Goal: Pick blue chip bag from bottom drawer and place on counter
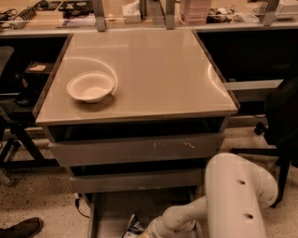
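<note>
The bottom drawer is pulled open at the lower edge of the camera view, a plain grey floor with thin side walls. The blue chip bag is held in my gripper near the front, only its dark-blue and white top showing above the picture's edge. My white arm reaches down into the drawer, and my gripper is at the bag's right side, mostly cut off by the lower edge. The glossy beige counter above holds a white bowl at its left.
Two closed grey drawer fronts sit between counter and bottom drawer. A long cluttered desk runs behind. A black chair stands right, dark stands left, and a shoe at lower left.
</note>
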Controlling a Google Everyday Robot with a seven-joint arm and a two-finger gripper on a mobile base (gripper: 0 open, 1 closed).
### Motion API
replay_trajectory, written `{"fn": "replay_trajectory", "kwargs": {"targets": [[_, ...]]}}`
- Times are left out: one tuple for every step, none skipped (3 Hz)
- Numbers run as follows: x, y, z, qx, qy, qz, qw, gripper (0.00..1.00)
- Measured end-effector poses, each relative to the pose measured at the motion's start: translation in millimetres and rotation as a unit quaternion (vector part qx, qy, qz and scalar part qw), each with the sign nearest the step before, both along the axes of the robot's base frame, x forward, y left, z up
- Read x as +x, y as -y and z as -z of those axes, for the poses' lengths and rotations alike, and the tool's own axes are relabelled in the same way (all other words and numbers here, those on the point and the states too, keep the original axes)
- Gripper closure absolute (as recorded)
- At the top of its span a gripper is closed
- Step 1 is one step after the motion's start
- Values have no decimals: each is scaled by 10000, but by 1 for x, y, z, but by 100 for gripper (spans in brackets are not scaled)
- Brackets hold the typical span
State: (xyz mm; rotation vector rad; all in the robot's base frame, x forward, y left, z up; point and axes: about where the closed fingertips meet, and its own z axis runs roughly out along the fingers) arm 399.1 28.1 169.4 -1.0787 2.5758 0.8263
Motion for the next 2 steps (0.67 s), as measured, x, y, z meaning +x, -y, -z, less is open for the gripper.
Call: {"fn": "replay_trajectory", "kwargs": {"targets": [[-11,19,-48,164,33,37,9999,100],[-20,44,-92,183,95,130,9997,100]]}}
